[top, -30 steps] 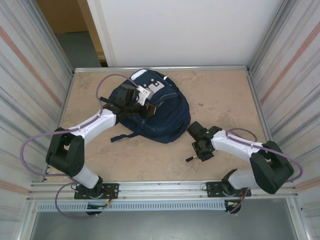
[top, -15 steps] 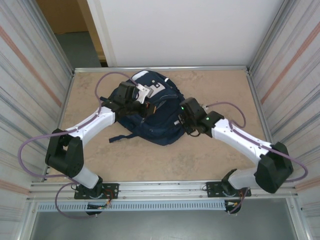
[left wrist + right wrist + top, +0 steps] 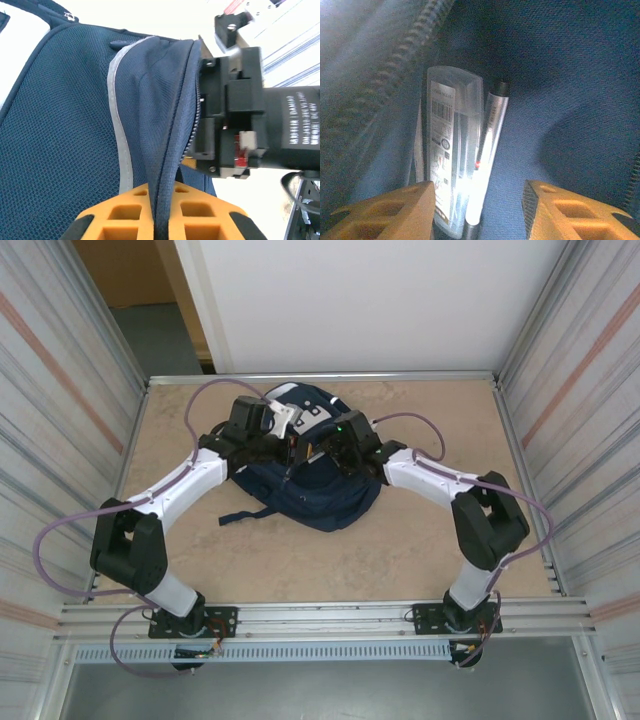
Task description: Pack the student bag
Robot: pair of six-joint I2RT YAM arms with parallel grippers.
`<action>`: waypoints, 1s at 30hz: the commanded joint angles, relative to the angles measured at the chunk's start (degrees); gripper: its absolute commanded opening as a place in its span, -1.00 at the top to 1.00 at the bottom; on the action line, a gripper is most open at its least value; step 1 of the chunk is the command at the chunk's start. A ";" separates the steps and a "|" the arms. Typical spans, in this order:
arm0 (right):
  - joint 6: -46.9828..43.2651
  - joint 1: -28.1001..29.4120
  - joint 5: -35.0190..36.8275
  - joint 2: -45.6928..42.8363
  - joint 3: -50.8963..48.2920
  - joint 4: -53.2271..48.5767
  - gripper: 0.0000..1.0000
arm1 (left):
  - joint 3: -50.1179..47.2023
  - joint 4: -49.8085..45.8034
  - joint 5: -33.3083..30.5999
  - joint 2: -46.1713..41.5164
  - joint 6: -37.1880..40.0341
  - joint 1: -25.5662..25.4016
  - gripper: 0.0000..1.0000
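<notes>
The navy-blue student bag lies at the back middle of the table. My left gripper is shut on the edge of its zip opening, and the pinched fold of fabric runs up from between the orange fingers. My right gripper reaches into that opening from the right and shows as a black body in the left wrist view. Inside, the right gripper stands open. A clear plastic case and a silver pen lie on the blue lining between its fingers, nearer the left finger.
A dark strap of the bag trails onto the tan tabletop at the front left. Corrugated walls close in the table on both sides. Purple cables loop above both arms.
The right arm swung from the front right of the table up to the bag, went into the opening, and its jaws opened. The left gripper rose slightly, still holding the bag.
</notes>
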 commanded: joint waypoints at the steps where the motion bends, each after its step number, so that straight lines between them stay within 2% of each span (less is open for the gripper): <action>1: -4.50 -0.81 0.28 -6.50 -3.88 -1.21 0.01 | 3.13 -0.74 3.19 -1.81 -0.56 0.02 0.89; 6: -12.11 -4.37 -5.28 -13.90 -9.95 -5.34 -0.02 | 0.67 -0.37 2.69 -2.69 -0.85 -0.10 0.64; 9: -20.19 -6.00 -5.19 -18.27 -12.78 -9.95 -0.05 | 0.03 -3.44 0.98 -4.07 -1.87 -0.10 0.25; 12: -28.97 -7.15 -5.72 -22.00 -13.89 -13.41 -0.07 | -6.25 -2.05 -3.95 -11.20 -5.40 0.01 0.09; 14: -34.72 -7.08 -6.12 -23.77 -14.23 -15.00 -0.08 | -10.53 -1.45 -9.71 -16.33 -8.12 0.07 -0.14; 15: -37.37 -6.98 -6.34 -24.33 -14.36 -15.48 -0.08 | -11.72 -3.20 -13.33 -18.41 -9.95 0.16 -0.29; 17: -40.30 -6.64 -5.28 -24.45 -14.04 -16.46 -0.10 | -12.82 -8.00 -18.58 -20.60 -13.09 0.46 -0.39; 18: -40.99 -6.26 -3.79 -24.06 -13.22 -17.67 -0.21 | -13.45 -10.08 -20.53 -20.98 -15.39 0.60 -0.46; 19: -41.81 -5.75 -3.02 -23.46 -12.43 -18.28 -0.21 | -13.99 -11.54 -21.83 -20.97 -17.95 0.73 -0.50; 24: -45.87 -1.48 -3.80 -17.99 -7.46 -16.39 -0.22 | -15.15 -12.39 -13.98 -16.42 -28.37 2.01 -0.45; 27: -47.15 1.24 -5.71 -14.44 -4.10 -16.08 -0.21 | -14.62 -9.51 -11.73 -12.18 -30.50 2.24 -0.28; 30: -47.09 3.33 -5.32 -13.14 -4.27 -13.68 -0.20 | -11.75 -8.99 -11.15 -7.98 -30.29 2.62 -0.21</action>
